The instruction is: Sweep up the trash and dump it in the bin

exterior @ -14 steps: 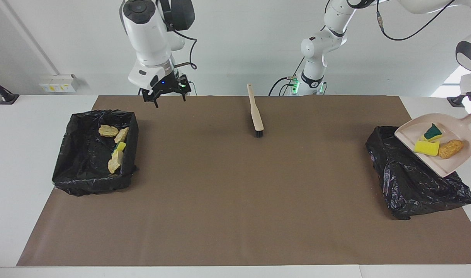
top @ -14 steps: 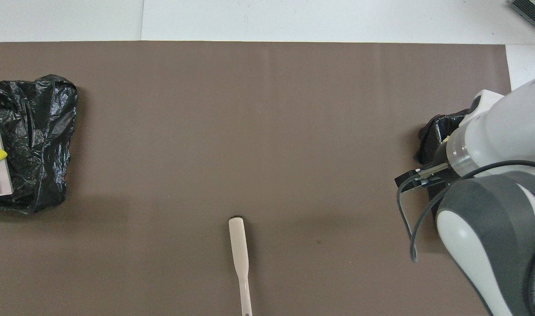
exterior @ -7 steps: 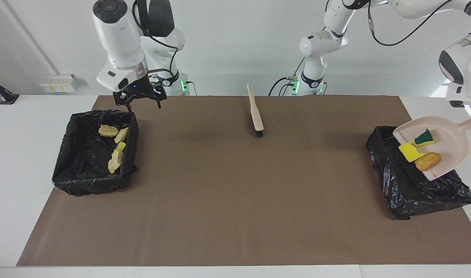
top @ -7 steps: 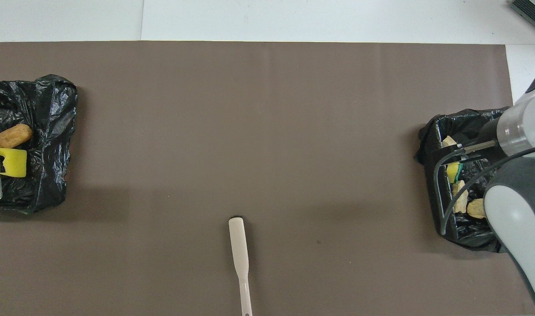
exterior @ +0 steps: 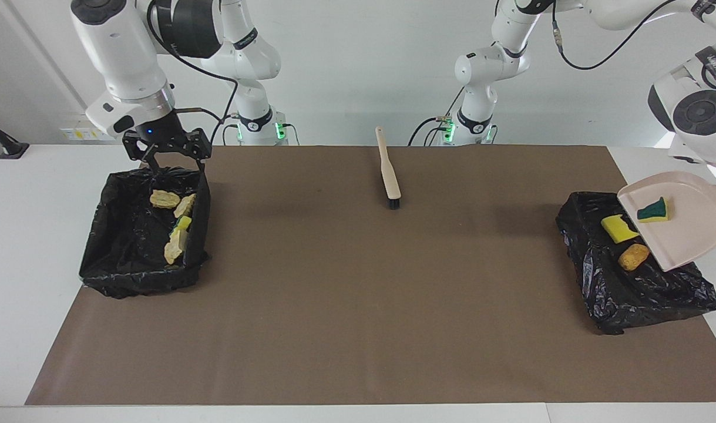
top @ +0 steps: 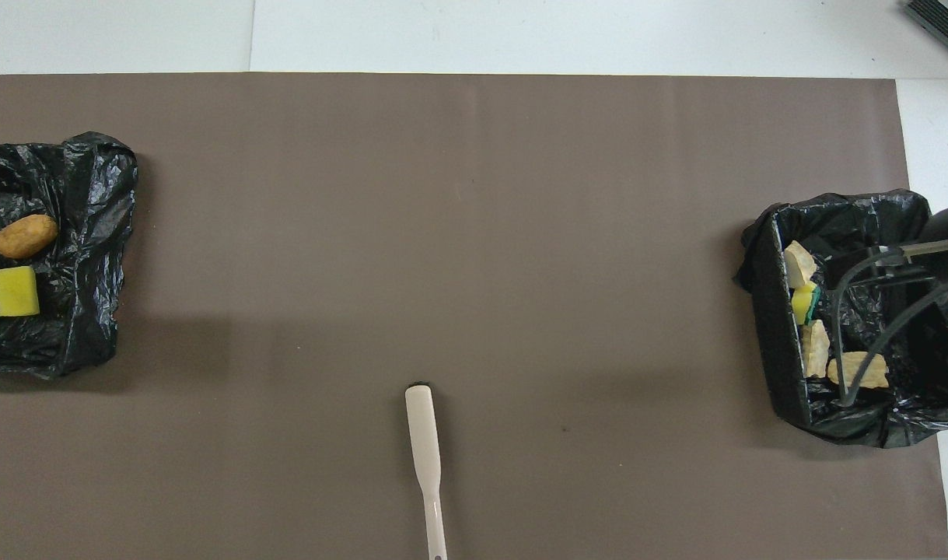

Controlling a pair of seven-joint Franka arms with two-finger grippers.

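While the dustpan [exterior: 683, 220] is tipped over the black-lined bin [exterior: 634, 276] at the left arm's end of the table, the trash is being emptied. A yellow sponge chunk [exterior: 619, 228] and a brown potato [exterior: 634, 257] are seen at the pan's lower lip, at about 8 o'clock from its centre, over the bin liner; whether they have come to rest cannot be told. A green-faced sponge chunk [exterior: 653, 211] lies on the pan's floor, near its lip.

The left gripper is cut off by the edge of the facing view; it is taken as closed narrowly on the dustpan's handle, which runs out of the picture at 2 o'clock from the pan.

The step in hand is judged to be the dump. A steeper tilt is likely to be required next, so that the green-faced chunk is released into the bin.

A second lined bin [exterior: 143, 235], at the right arm's end, holds croissant-like pieces [exterior: 165, 200] and sponge bits. The right gripper [exterior: 168, 154] hangs over that bin's rim, its fingers spread wide and holding nothing.

A hand brush [exterior: 388, 170] lies unused on the brown mat [exterior: 358, 294], at 12 o'clock from the mat's centre in the facing view.
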